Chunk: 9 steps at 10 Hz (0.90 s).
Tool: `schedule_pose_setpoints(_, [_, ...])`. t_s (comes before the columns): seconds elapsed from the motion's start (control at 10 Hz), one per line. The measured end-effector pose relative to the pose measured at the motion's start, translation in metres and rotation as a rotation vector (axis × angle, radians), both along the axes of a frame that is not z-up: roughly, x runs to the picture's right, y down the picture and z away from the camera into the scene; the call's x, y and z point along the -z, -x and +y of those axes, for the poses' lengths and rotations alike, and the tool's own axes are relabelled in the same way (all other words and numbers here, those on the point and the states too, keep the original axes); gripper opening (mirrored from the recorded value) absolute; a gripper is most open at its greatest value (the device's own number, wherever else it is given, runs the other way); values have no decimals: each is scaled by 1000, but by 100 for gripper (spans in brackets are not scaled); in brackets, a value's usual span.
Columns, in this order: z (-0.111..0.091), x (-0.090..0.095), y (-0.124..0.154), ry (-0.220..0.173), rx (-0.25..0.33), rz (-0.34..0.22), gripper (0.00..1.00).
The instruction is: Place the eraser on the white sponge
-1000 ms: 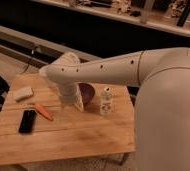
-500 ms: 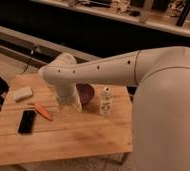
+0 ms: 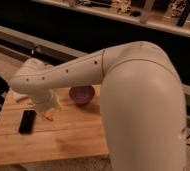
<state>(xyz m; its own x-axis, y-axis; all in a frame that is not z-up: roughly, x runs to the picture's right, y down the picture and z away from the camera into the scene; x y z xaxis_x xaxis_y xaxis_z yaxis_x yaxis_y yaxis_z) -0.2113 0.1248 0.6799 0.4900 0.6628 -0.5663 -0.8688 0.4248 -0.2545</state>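
The gripper (image 3: 51, 106) hangs well above the left half of the table (image 3: 73, 142), at the end of the 1 arm (image 3: 78, 74), which reaches in from the right above the table's rear edge. The eraser (image 3: 27, 121) lies flat on the table to the gripper's left and slightly nearer the front edge, apart from it. A slim stick (image 3: 48, 118) lies on the table just in front of the gripper, right of the eraser; whether stick and gripper touch cannot be told. A bowl (image 3: 81, 94) stands on the table to the gripper's right and behind it, near the rear edge. Behind the table runs a rail (image 3: 53, 46).
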Motion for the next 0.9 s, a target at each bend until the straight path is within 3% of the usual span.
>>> schedule_pose_setpoints(0.3, [3,8,55,5,140,-97,65])
schedule_pose_setpoints(0.5, [9,9,89,39,200,-149,65])
schedule_pose_setpoints(0.6, [15,9,104,81,196,-163,65])
schedule_pose_setpoints(0.8, [27,7,132,177,132,-162,65])
schedule_pose_setpoints(0.9, [29,2,141,198,96,-146,65])
